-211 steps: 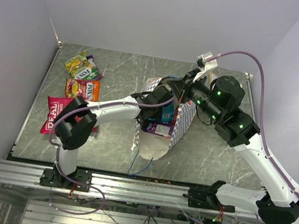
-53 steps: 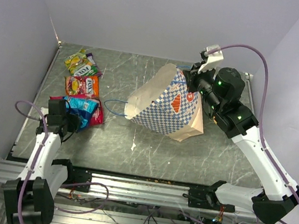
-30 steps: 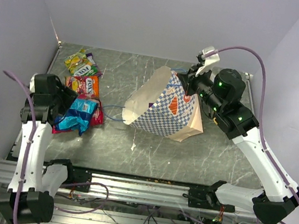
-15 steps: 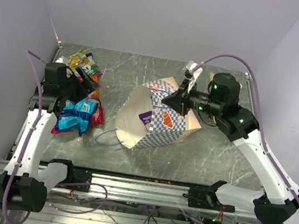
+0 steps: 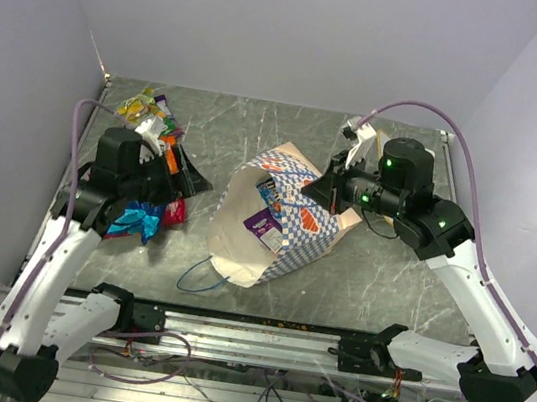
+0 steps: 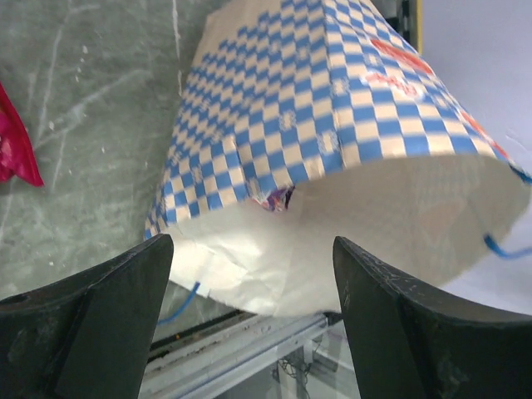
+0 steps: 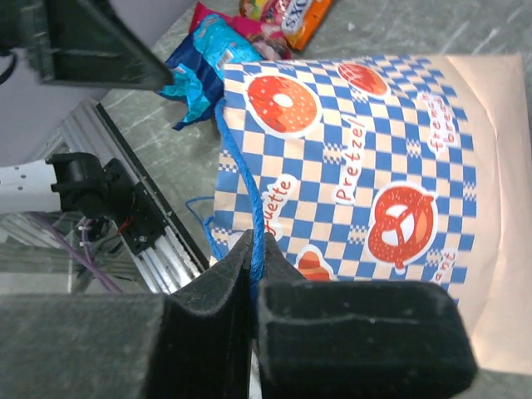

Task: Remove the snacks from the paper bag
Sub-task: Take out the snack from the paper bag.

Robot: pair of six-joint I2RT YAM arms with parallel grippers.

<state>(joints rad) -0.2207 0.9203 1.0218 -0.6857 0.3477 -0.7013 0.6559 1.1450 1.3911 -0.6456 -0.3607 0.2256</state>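
Bright, even light; soft shadows

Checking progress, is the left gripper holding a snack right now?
No, the left gripper is open and empty, facing the mouth of the paper bag.

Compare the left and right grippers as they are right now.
The left gripper is open and empty; the right gripper is shut on the paper bag's blue string handle. The left gripper faces the bag's cream-lined mouth; the right gripper sits over its checkered outside. Both are black two-finger grippers.
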